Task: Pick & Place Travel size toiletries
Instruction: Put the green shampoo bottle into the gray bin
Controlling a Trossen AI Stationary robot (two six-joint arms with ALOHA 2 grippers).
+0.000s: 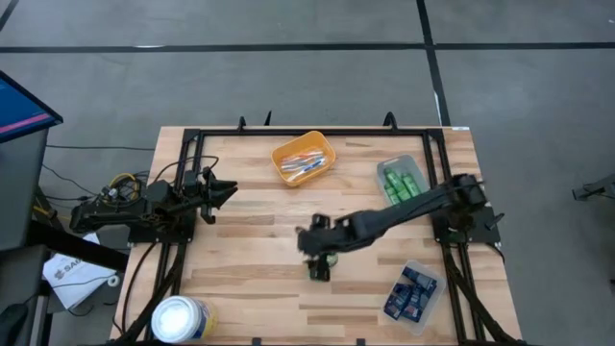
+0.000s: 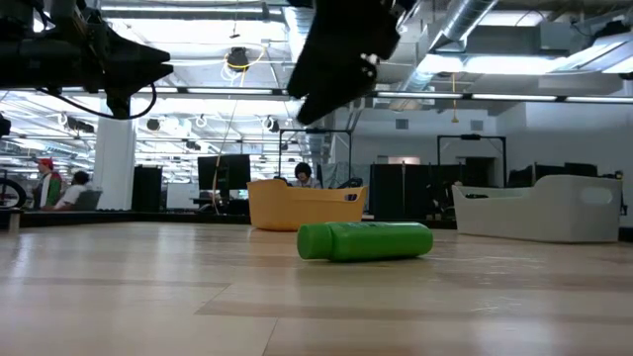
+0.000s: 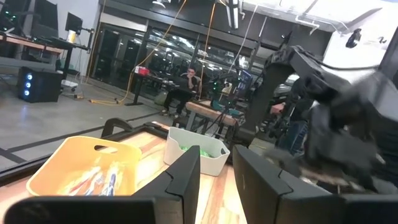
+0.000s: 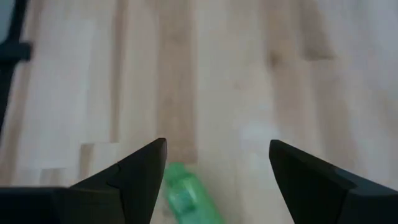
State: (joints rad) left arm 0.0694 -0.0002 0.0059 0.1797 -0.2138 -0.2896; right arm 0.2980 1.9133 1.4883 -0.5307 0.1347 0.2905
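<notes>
High view: right claw out over mid-surface, directly above a lone green bottle; left claw parked near the left edge, aimed inward. Orange tray with sticks at the far side, grey tray with green bottles to its right, clear tray with navy packets at the near right, white tub at the near left corner. Low view: bottle lying on its side on bare wood, well apart from the trays; dark right arm overhead, not touching. Risk judged: round body free to roll if nudged by one finger first. Left wrist view: left claw narrow, holding nothing, idle; no hazard unless swung into the right arm ahead. Right wrist view: right claw wide, empty; bottle beside one finger, off-centre, slanted across the gap. Risk judged: descent from here landing a fingertip on the bottle, or a closing pinch catching only its end and squirting it away; re-centring and turning likely needed.
</notes>
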